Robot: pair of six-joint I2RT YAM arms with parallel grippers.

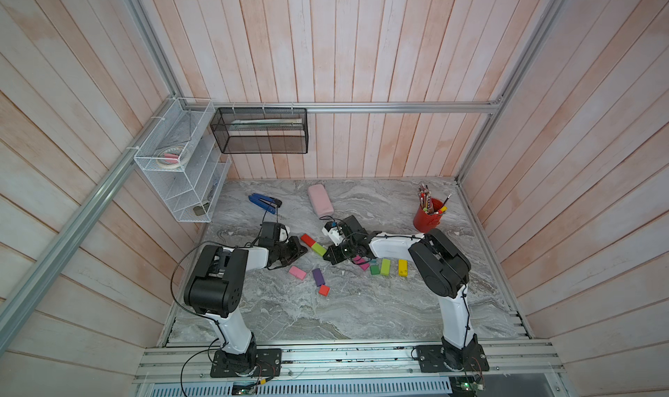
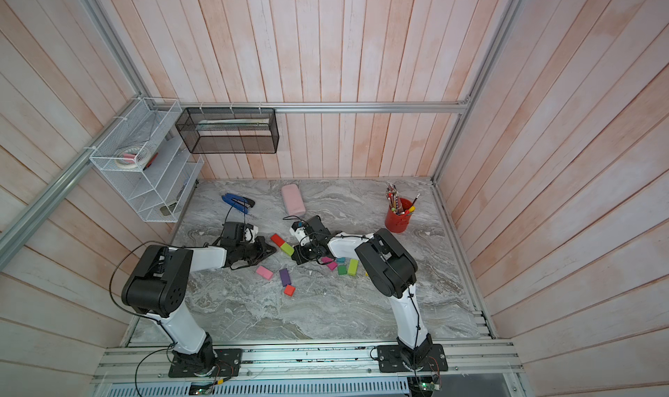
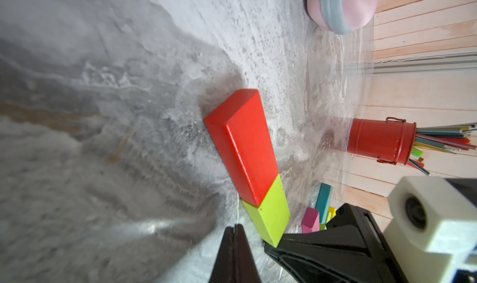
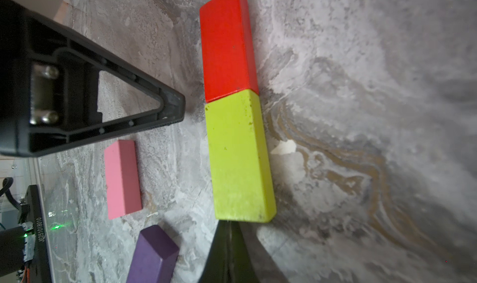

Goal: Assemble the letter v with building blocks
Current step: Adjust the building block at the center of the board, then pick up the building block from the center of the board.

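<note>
Taking 12 o'clock as the back wall in both top views, a red brick (image 1: 308, 239) and a lime brick (image 1: 319, 249) lie flat near the middle of the marble bench (image 1: 325, 315). They are butted end to end in one straight line, red toward 10 o'clock, lime toward 4 o'clock. The left end effector (image 3: 235, 228) reaches in from 8 o'clock, closed to a bare seam and holding nothing. The right wrist view shows its tip just beside the joint of the two bricks, a sliver of bench between. The right end effector (image 4: 228, 226) comes from 4 o'clock, likewise fully closed and empty, its tip at the lime brick's free end; whether it touches I cannot tell.

From this pair, a pink brick (image 1: 297, 272) lies at 7 o'clock and a purple brick (image 1: 318, 277) at 6 o'clock, a small red cube (image 1: 324, 290) just beside the purple one's near end. Between 3 and 4 o'clock, partly under the right arm, sit a magenta brick (image 1: 361, 263), a teal brick (image 3: 324, 201), a green cube (image 1: 375, 269), a second lime brick (image 1: 385, 267) and a yellow brick (image 1: 402, 268). A pale pink case (image 1: 320, 200) lies at 12 o'clock, a blue and black stapler (image 1: 264, 201) near 10 o'clock, a red pencil tin (image 1: 429, 216) toward 2 o'clock.
</note>
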